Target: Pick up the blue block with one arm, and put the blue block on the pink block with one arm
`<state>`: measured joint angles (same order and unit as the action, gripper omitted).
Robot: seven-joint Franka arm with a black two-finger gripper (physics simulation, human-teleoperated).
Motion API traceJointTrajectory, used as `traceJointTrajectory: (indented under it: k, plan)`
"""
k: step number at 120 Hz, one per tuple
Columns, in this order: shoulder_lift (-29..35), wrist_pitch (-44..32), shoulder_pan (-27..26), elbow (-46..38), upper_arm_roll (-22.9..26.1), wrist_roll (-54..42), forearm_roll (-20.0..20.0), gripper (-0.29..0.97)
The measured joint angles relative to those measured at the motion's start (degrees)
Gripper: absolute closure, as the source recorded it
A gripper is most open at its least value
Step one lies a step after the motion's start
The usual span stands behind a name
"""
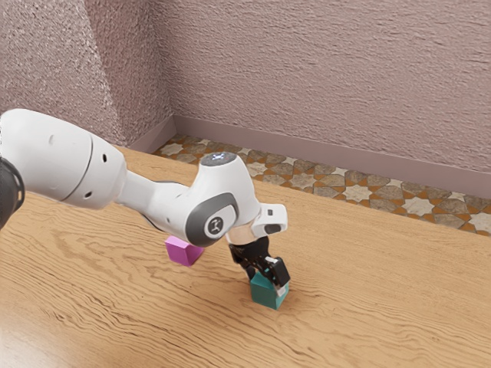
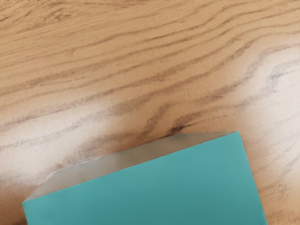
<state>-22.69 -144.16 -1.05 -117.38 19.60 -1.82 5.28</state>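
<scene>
Textured mauve walls (image 1: pixel 322 69) and a patterned tile floor (image 1: pixel 368 188) lie behind the wooden table (image 1: pixel 383 322) on which the work is set.

Reading from the exterior view's left: the white arm (image 1: pixel 153 201) enters low over the table. Its forearm slopes down to a bent wrist, and the hand points almost straight down at the tabletop.

The pink block (image 1: pixel 182 250) sits on the table near the claw, on the side towards the exterior view's left and partly behind the forearm.

The claw (image 1: pixel 267 274) is lowered directly onto the blue block (image 1: pixel 268 296), which renders as teal. The block lies immediately beneath the claw and appears to rest on the table. In the wrist view its flat face sits just under the hand, with bare wood grain beyond. Whether the claw has closed on the block cannot be told.

Step in hand, as judged: the pick-up, at the moment of the grasp. The next move calls for a secure hold and a vertical lift. A short carry towards the pink block follows, high enough to clear its top. Stacking is not yet begun.
</scene>
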Motion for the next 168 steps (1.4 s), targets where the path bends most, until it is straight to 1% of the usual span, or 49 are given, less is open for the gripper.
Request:
traceJointTrajectory:
  k: [30,70,100,119,138,145,152,168]
  plan:
    - [-1.0,0.0,0.0,1.0,0.0,0.0,0.0,0.02]
    - [-0.4,0.1,0.0,1.4,0.1,0.0,-0.2,0.22]
    - [1.8,0.8,0.0,1.1,0.1,0.0,-0.2,0.3]
    - [4.3,1.5,-0.1,0.7,0.1,0.5,-0.6,0.41]
    - [9.4,3.2,0.0,-0.4,0.0,1.9,-1.6,0.54]
    - [11.1,4.2,-0.1,-0.5,-0.3,2.6,-2.0,0.57]
    - [13.6,5.5,-0.2,-0.7,-1.2,3.2,-2.4,0.54]
    - [19.2,7.7,0.4,-4.6,-4.5,3.8,-2.1,0.44]
